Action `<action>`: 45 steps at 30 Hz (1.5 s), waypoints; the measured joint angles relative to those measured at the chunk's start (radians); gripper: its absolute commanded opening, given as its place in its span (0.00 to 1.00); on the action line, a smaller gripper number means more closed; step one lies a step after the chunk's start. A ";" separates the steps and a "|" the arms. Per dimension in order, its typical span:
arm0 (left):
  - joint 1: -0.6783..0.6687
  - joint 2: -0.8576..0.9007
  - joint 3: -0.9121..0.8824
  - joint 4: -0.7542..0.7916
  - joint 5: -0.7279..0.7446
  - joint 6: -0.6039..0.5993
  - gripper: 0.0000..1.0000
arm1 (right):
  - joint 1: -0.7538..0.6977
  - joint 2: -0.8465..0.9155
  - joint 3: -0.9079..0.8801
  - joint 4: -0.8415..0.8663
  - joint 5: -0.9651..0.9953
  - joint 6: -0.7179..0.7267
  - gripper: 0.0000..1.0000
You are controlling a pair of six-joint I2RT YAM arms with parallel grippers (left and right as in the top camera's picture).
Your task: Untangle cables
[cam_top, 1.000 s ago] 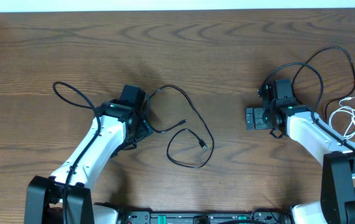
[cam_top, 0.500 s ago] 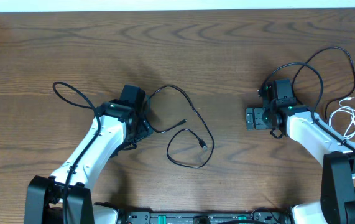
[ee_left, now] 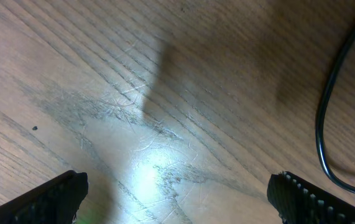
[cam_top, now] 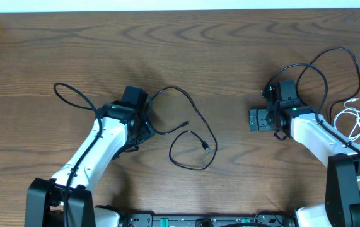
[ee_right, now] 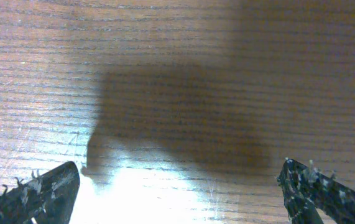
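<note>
Hovering over bare tabletop (cam_top: pixel 243 50) with left gripper (ee_left: pixel 180 196) and right gripper (ee_right: pixel 180 190) both spread wide, gripping nothing; judging separation mostly done, white cable (cam_top: pixel 348 111) coiling at right edge, black cable (cam_top: pixel 345 49) arcing beside it, longer black cable (cam_top: pixel 200 118) looping left of centre, awaiting straightening.

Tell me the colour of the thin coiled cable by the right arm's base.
The thin coiled cable is white; the overhead view shows it best.
</note>
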State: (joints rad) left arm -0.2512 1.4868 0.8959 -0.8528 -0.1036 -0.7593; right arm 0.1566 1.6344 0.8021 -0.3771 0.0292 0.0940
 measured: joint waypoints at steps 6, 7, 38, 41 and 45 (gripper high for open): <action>0.000 0.000 0.000 0.000 0.000 0.000 0.98 | 0.000 0.000 0.000 0.000 0.000 0.000 0.99; 0.000 0.000 0.000 0.000 0.000 0.000 0.98 | 0.000 0.000 0.000 0.003 0.000 0.000 0.99; 0.000 0.000 0.000 0.000 0.000 0.000 0.98 | 0.285 0.000 -0.005 0.240 -0.518 0.555 0.99; 0.000 0.000 0.000 0.000 0.000 0.000 0.98 | 0.343 0.000 -0.005 0.293 -0.500 0.586 0.99; 0.000 0.000 0.000 0.000 0.000 0.000 0.98 | 0.437 0.000 -0.006 0.350 -0.455 0.632 0.99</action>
State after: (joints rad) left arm -0.2512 1.4868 0.8959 -0.8528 -0.1036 -0.7593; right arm 0.5934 1.6341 0.7963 -0.0269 -0.4255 0.7261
